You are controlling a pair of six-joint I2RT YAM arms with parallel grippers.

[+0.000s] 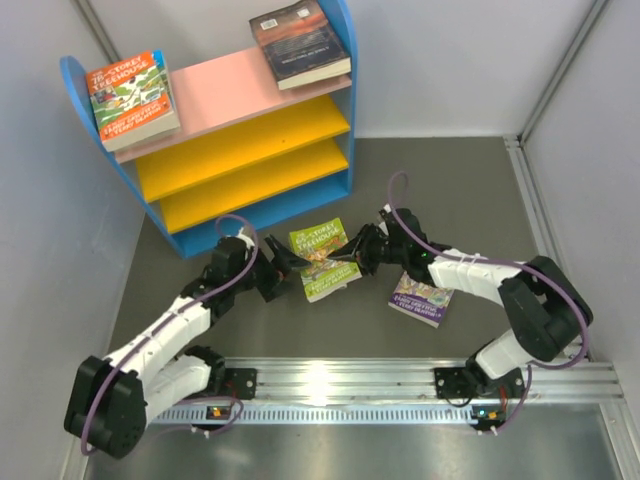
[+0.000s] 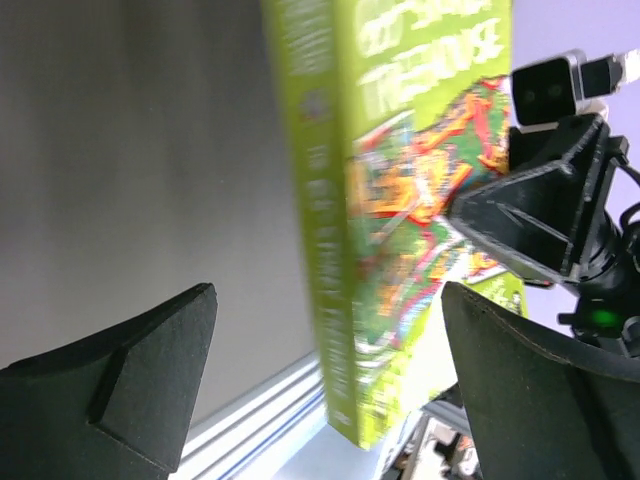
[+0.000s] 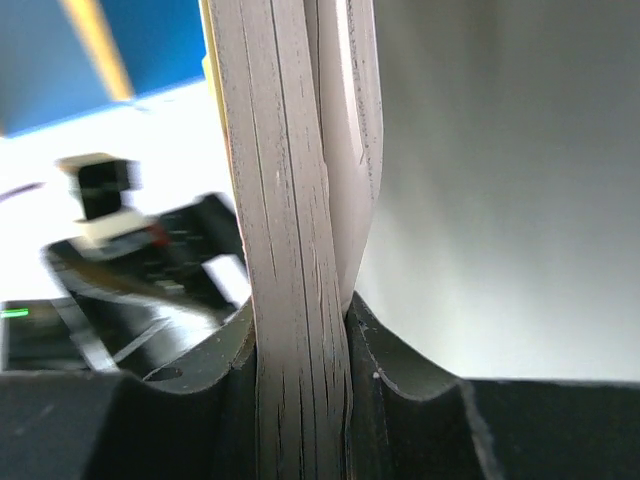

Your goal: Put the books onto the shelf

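At the back left stands the shelf [image 1: 225,90], with a green-and-orange paperback [image 1: 130,98] lying on the left end of its pink top board and a dark book [image 1: 300,42] on the right end. In front of the shelf, my left gripper [image 1: 290,262] is spread wide at the spine side of a green paperback [image 1: 325,258], and I cannot tell whether either finger touches it. My right gripper [image 3: 300,330] is pinched tight on that book's page edge, and just right of it a purple paperback [image 1: 422,298] lies flat on the table [image 1: 300,340].
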